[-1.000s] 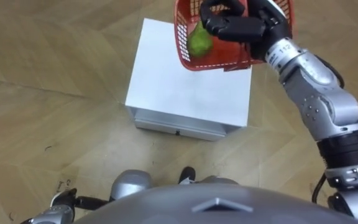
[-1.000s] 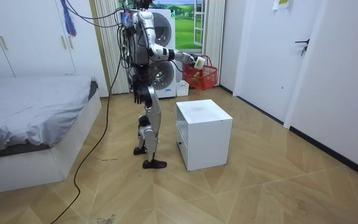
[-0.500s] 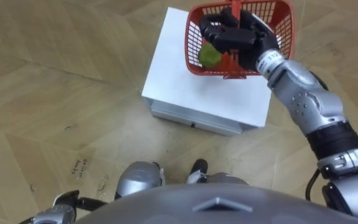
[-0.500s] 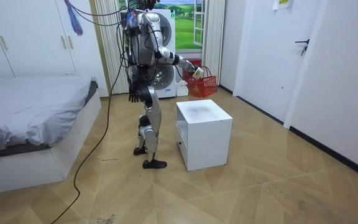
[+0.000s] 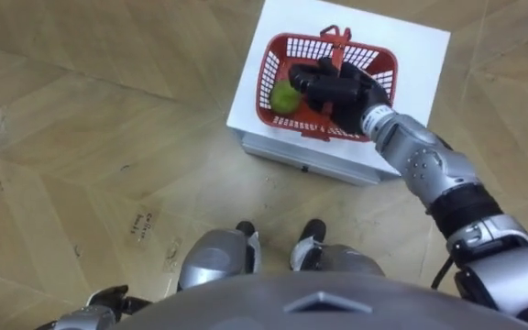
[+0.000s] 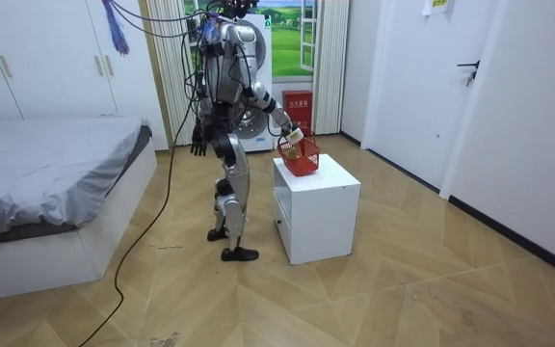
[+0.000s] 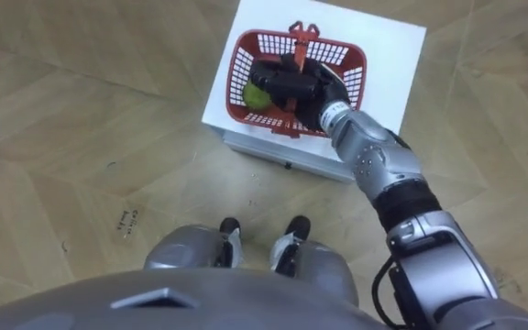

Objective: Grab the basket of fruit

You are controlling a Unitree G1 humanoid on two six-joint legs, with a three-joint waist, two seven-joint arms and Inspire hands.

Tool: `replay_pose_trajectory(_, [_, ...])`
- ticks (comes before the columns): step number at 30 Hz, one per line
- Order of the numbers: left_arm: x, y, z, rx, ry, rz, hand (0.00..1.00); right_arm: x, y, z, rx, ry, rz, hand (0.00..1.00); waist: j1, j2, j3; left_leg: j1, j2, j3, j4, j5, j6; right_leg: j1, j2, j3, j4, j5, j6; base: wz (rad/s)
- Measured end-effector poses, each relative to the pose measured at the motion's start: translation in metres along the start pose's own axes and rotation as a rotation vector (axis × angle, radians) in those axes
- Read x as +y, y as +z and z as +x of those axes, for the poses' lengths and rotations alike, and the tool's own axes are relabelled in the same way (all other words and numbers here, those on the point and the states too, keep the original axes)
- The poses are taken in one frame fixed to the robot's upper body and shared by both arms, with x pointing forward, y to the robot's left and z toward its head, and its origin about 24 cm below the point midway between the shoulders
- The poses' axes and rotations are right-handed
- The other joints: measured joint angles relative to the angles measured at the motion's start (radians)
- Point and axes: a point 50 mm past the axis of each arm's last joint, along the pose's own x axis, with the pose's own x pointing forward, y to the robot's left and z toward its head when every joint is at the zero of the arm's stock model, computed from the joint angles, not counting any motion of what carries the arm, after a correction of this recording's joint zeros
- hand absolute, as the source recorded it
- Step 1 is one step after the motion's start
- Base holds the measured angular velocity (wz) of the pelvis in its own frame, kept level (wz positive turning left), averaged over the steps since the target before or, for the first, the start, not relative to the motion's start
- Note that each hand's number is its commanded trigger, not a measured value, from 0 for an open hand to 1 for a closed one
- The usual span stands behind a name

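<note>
Right hand is curled tight round the handle of the fruit basket, firm hold, arm angled down from the shoulder. Green fruit sits inside at the robot's-left end. Change: a second ago the basket was up at chest height, arm stretched out past the far edge; now it's down on the near part of the white worktop. From the room it looks like it touches the top, but can't tell for sure if it's resting or just clear. My read: the lift was already done, and this looks like a set-down or reset while the hand has not let go. Left hand hangs idle at the hip, fingers loose.
</note>
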Motion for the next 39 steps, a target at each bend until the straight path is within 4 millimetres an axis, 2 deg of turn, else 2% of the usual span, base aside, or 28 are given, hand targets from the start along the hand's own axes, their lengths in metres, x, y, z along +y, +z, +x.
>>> replay_pose_trajectory(4, [-0.004,-0.001,0.000,0.003,-0.019,0.023,0.00,-0.004,-0.007,0.000,0.004,-0.024,0.010,1.00,-0.004,0.019,-0.0023,-0.014,-0.008,-0.004,0.002,0.004,0.006,-0.011,-0.012,-0.010,0.008,-0.006,0.006,0.07])
replay_pose_trajectory(17, [-0.008,-0.005,0.000,0.014,-0.039,0.000,0.00,-0.010,-0.020,-0.003,0.007,-0.027,0.032,0.99,-0.014,0.023,-0.0039,-0.058,-0.016,0.000,0.001,0.011,0.016,-0.066,-0.036,-0.023,0.045,-0.023,0.015,0.05])
replay_pose_trajectory(18, [-0.009,-0.006,0.000,0.015,-0.042,0.004,0.00,-0.010,-0.020,-0.003,0.008,-0.025,0.028,0.81,-0.017,0.024,-0.0038,-0.058,-0.017,0.001,0.001,0.011,0.016,-0.069,-0.039,-0.023,0.052,-0.025,0.016,0.03])
replay_pose_trajectory(19, [-0.009,-0.006,0.000,0.014,-0.044,-0.001,0.00,-0.010,-0.020,-0.003,0.009,-0.021,0.028,0.51,-0.024,0.024,-0.0036,-0.058,-0.019,0.000,0.001,0.012,0.017,-0.072,-0.043,-0.023,0.060,-0.030,0.017,0.00])
replay_pose_trajectory(20, [-0.010,-0.006,0.000,0.014,-0.044,-0.002,0.00,-0.010,-0.020,-0.003,0.009,-0.019,0.028,0.00,-0.028,0.024,-0.0036,-0.058,-0.020,0.000,0.001,0.012,0.017,-0.073,-0.043,-0.023,0.061,-0.030,0.017,0.03])
replay_pose_trajectory(22, [-0.012,-0.006,0.000,0.015,-0.051,-0.001,0.00,-0.011,-0.021,-0.003,0.014,-0.013,0.030,0.00,-0.035,0.026,-0.0027,-0.058,-0.029,0.000,0.003,0.012,0.018,-0.076,-0.048,-0.023,0.071,-0.035,0.018,0.00])
replay_pose_trajectory(31, [-0.012,-0.010,0.000,0.022,-0.054,-0.019,0.00,-0.017,-0.032,-0.007,0.044,-0.024,0.050,0.00,-0.032,0.025,-0.0018,-0.057,-0.032,0.014,0.018,0.012,0.018,-0.089,-0.060,-0.009,0.107,-0.052,0.015,-0.01])
replay_pose_trajectory(39, [-0.012,-0.018,0.001,0.037,-0.057,-0.024,0.00,-0.023,-0.027,-0.009,0.021,-0.043,0.066,0.00,-0.026,0.024,-0.0013,-0.041,-0.032,0.038,0.023,0.010,0.021,-0.083,-0.063,0.001,0.124,-0.056,0.016,-0.02])
